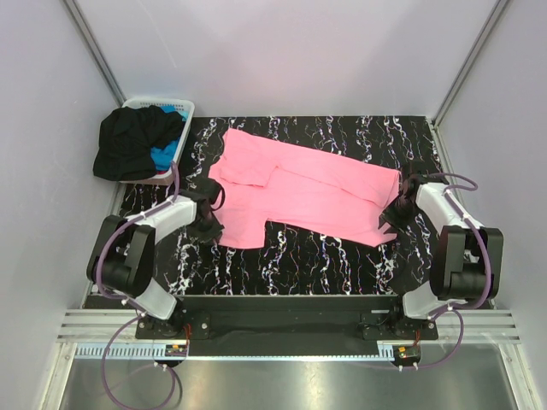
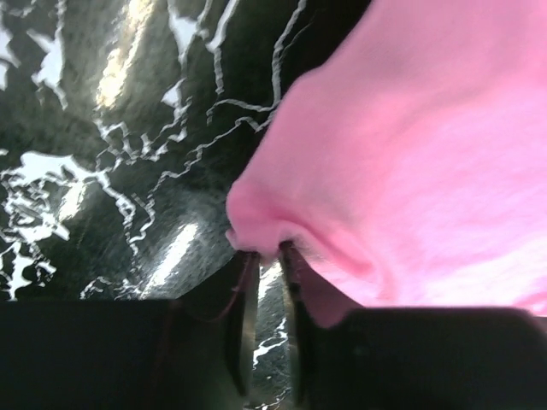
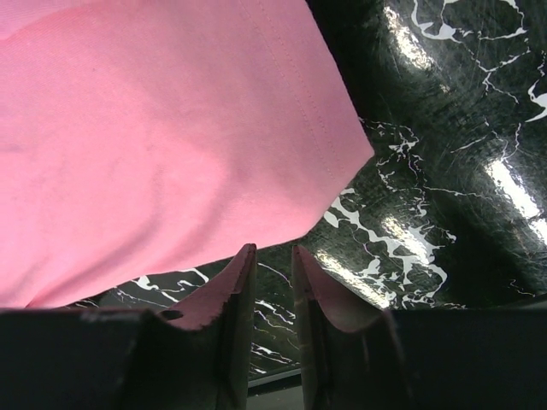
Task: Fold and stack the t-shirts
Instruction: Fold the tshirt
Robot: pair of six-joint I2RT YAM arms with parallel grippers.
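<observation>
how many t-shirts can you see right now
3. The pink t-shirt lies spread on the table; the black t-shirt is heaped over the white basket; the blue t-shirt peeks out beneath it. More could be hidden underneath.

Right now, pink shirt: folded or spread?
Mostly spread: the pink t-shirt lies flat across the table, its far side folded inward along its length.

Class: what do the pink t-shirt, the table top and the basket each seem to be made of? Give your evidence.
The pink t-shirt: soft matte knit cloth, likely cotton; it wrinkles, with a stitched hem. The table top: glossy black, white-veined, marble-look, perhaps a printed film; it mirrors lights. The basket: white slotted plastic, apparently.
</observation>
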